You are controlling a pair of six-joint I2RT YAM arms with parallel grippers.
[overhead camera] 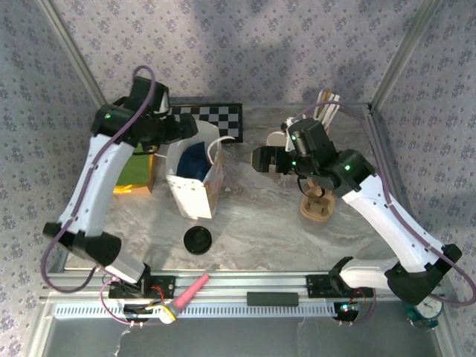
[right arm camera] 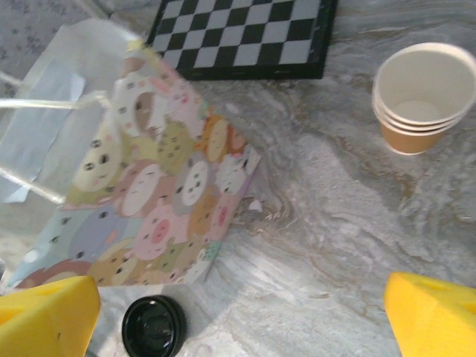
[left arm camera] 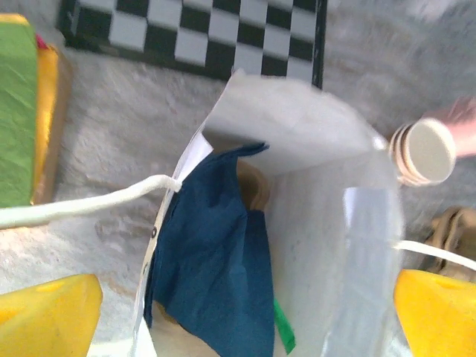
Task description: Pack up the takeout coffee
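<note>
A paper gift bag [overhead camera: 195, 178] stands open on the marble table, white inside [left arm camera: 312, 245] and cartoon-printed outside [right arm camera: 156, 193]. Inside it lies a dark blue napkin [left arm camera: 216, 260]. From under the napkin peeks a tan-brown curve [left arm camera: 256, 186] that looks like the takeout coffee, mostly hidden. My left gripper [overhead camera: 190, 128] [left arm camera: 245, 320] hangs open over the bag's mouth, its yellow fingertips [left arm camera: 48, 316] wide apart and nothing between them. My right gripper [overhead camera: 260, 158] [right arm camera: 238, 320] is open above bare table to the right of the bag, holding nothing.
A stack of nested cups [right arm camera: 420, 97] [left arm camera: 424, 152] stands right of the bag. A black lid [overhead camera: 198, 239] [right arm camera: 154, 327] lies in front of it. A checkerboard [overhead camera: 216, 117] lies behind, a green-yellow box [overhead camera: 134, 172] to the left, and a brown cup carrier under the right arm.
</note>
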